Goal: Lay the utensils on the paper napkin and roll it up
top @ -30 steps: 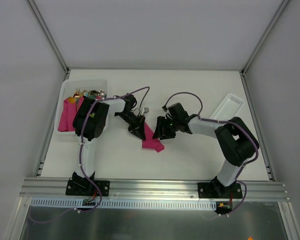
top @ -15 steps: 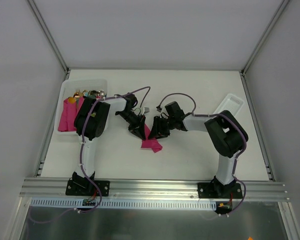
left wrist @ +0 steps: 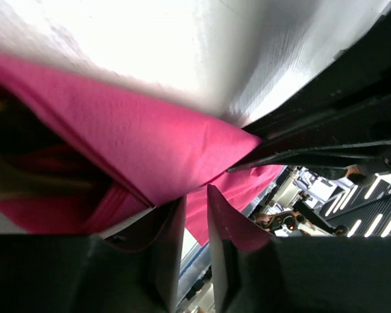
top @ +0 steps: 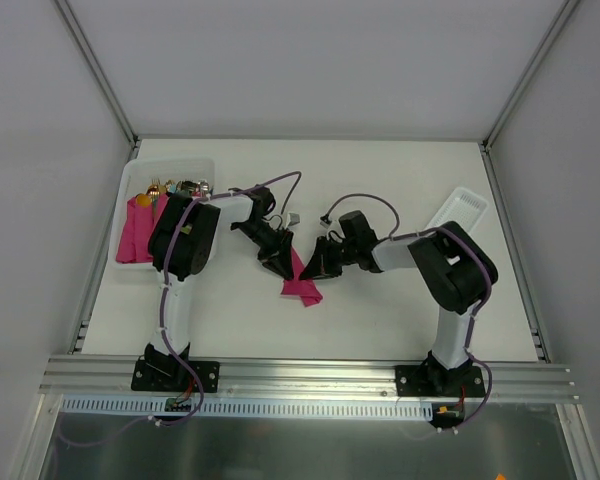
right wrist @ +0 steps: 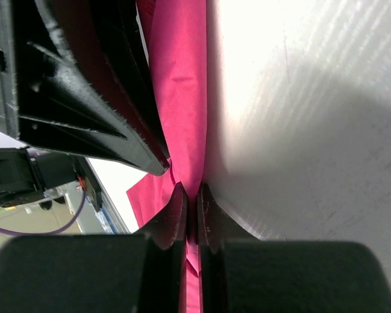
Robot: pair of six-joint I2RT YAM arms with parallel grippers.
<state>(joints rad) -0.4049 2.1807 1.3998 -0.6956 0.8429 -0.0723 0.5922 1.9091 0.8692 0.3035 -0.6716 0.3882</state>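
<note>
Pink paper napkin (top: 302,289) sits mid-table, folded into a narrow bundle. Right gripper (right wrist: 191,195), at its 2 o'clock, has tips pressed together on the paper edge, prob. to anchor it for rolling. Left gripper (left wrist: 195,197), at 11 o'clock: jaws a slit apart, nothing clamped. No clear view of utensils, maybe inside the fold.

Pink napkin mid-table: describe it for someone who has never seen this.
On the white table, look between the left hand and right hand. The pink napkin is the narrow strip there; the other pink bundles sit in the clear bin.
</note>
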